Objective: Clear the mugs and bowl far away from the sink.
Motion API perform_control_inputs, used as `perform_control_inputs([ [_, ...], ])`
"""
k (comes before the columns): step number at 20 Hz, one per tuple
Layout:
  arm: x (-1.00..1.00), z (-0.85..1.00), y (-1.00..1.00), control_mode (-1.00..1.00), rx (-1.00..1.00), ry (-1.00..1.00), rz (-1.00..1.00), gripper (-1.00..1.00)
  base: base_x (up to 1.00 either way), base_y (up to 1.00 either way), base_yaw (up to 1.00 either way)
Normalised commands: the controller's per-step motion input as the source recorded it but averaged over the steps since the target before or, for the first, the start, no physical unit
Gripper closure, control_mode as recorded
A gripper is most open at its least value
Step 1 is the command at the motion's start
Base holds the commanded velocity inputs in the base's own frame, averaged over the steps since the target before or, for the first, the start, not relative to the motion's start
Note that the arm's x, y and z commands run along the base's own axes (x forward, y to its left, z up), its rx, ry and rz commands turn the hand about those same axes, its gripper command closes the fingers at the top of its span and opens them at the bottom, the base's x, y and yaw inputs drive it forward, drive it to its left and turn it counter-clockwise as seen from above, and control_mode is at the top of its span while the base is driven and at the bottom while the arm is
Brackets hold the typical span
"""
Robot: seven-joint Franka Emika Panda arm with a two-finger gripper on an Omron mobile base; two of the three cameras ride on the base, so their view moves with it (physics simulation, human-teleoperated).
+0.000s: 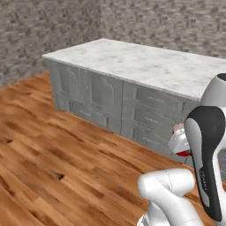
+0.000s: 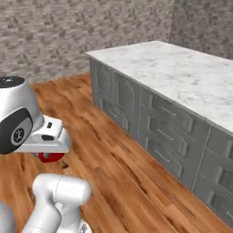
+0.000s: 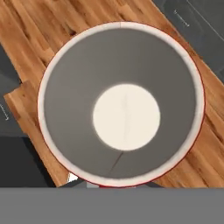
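Bright red mug (image 3: 121,105) seen from straight above in the hand view: white rim, grey inner wall, pale round bottom, thin red edge showing along the lower right of the rim. It hangs over the wooden floor (image 3: 39,39), off the table. In the left base view a red sliver of the mug (image 1: 184,153) shows under the white hand, in front of the cabinet drawers. In the right base view the red underside (image 2: 51,157) pokes out below the hand, above the floor (image 2: 118,182).

Fingers (image 3: 114,185): closed on the mug at the near rim; the tips themselves are mostly hidden under the mug's edge at the bottom of the hand view. No handle can be made out from this angle.

Table (image 1: 145,64): pale marble top on grey cabinet fronts with drawers, seen also in the right base view (image 2: 191,77). It stands just beyond the arm, with the mug held lower than its top, beside the cabinet face.

Grey stone wall (image 1: 48,26) behind the table.
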Motion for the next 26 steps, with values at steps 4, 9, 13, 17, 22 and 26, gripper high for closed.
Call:
perform_control_inputs([
  [4,0.0,0.0,0.0,1.0,0.0,0.0,0.0,1.0,0.29,0.0,-0.83],
  [9,0.0,0.0,0.0,1.0,0.0,0.0,0.0,1.0,0.73,0.15,-0.66],
  [13,0.0,0.0,0.0,1.0,0.0,0.0,0.0,1.0,1.0,0.21,-0.26],
  [17,0.0,0.0,0.0,1.0,0.0,0.0,0.0,1.0,1.0,0.18,-0.24],
  [22,0.0,0.0,0.0,1.0,0.0,0.0,0.0,1.0,0.8,-0.15,-0.35],
  [26,0.0,0.0,0.0,1.0,0.0,0.0,0.0,1.0,0.37,-0.34,-0.5],
])
